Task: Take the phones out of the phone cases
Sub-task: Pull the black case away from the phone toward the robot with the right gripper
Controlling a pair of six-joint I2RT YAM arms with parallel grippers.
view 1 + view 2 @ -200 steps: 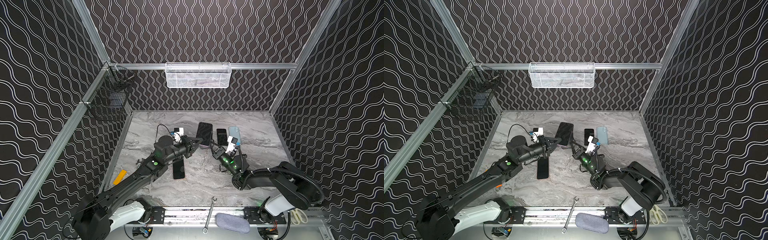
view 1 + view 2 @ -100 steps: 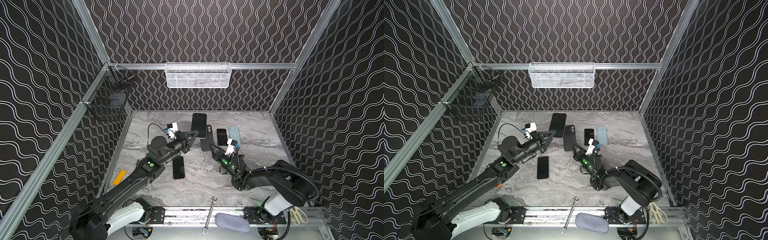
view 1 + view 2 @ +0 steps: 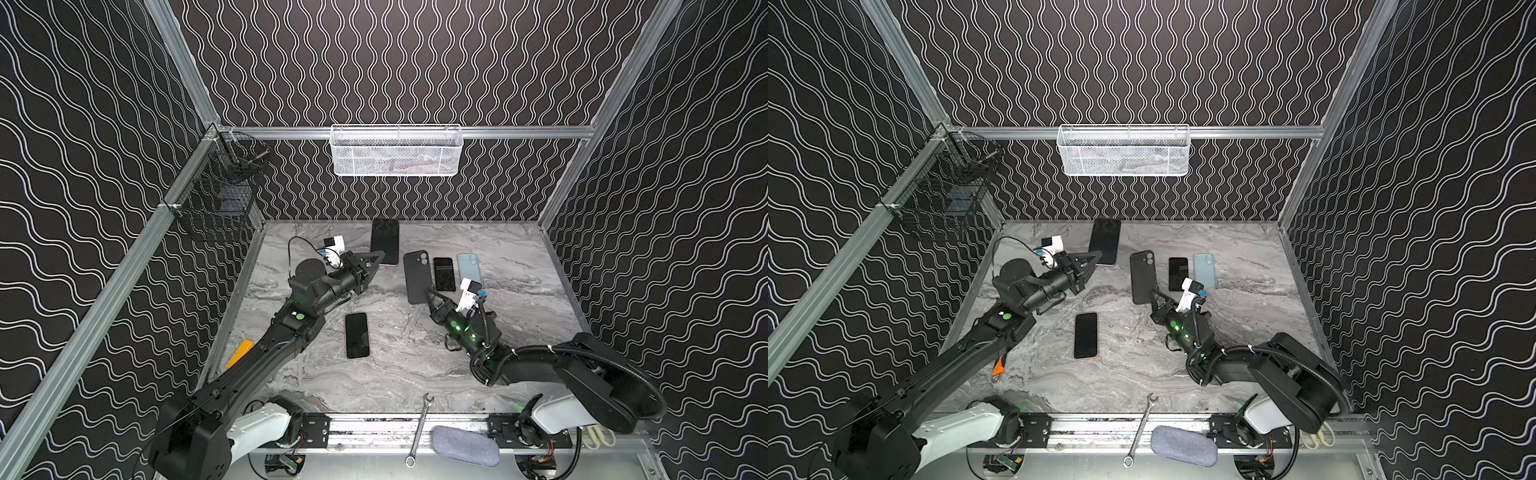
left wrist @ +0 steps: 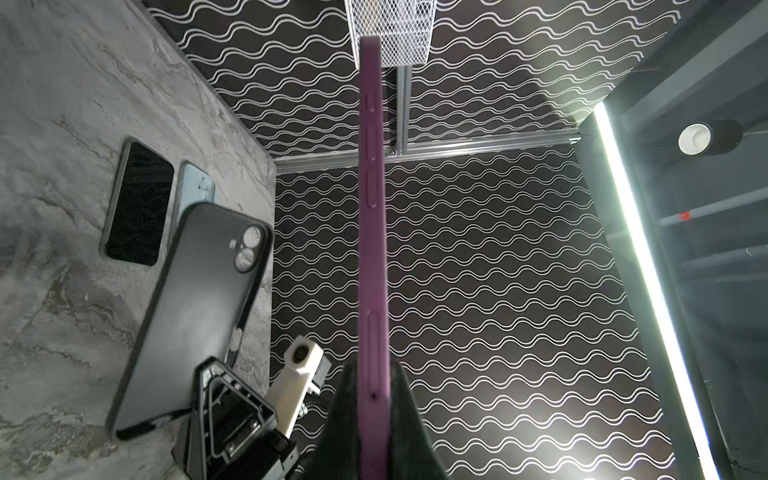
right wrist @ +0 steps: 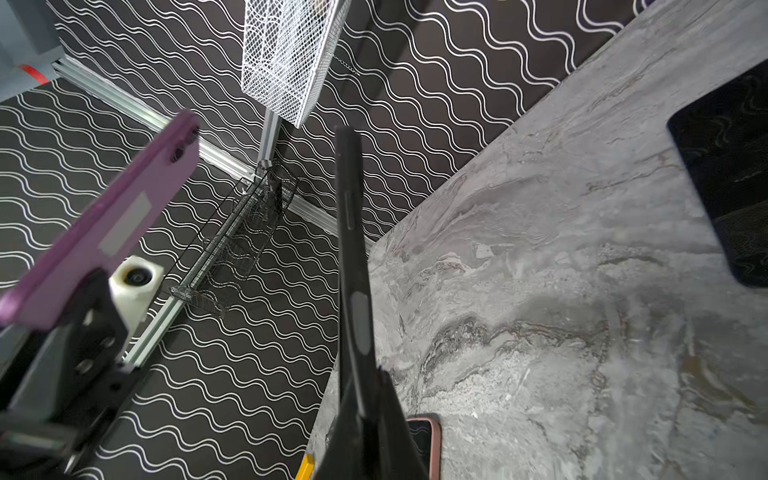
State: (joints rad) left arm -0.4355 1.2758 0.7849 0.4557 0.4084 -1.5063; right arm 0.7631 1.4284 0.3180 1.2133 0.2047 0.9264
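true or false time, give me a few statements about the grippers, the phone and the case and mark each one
1. The left gripper is shut on the purple phone. True.
2. The right gripper is open and empty. False: it is shut on the black phone case.
3. The purple phone sits inside the black phone case. False: they are apart, one in each gripper.
4. The white mesh basket hangs on the back wall. True.
5. The wrench lies in the basket. False: it lies across the front rail.
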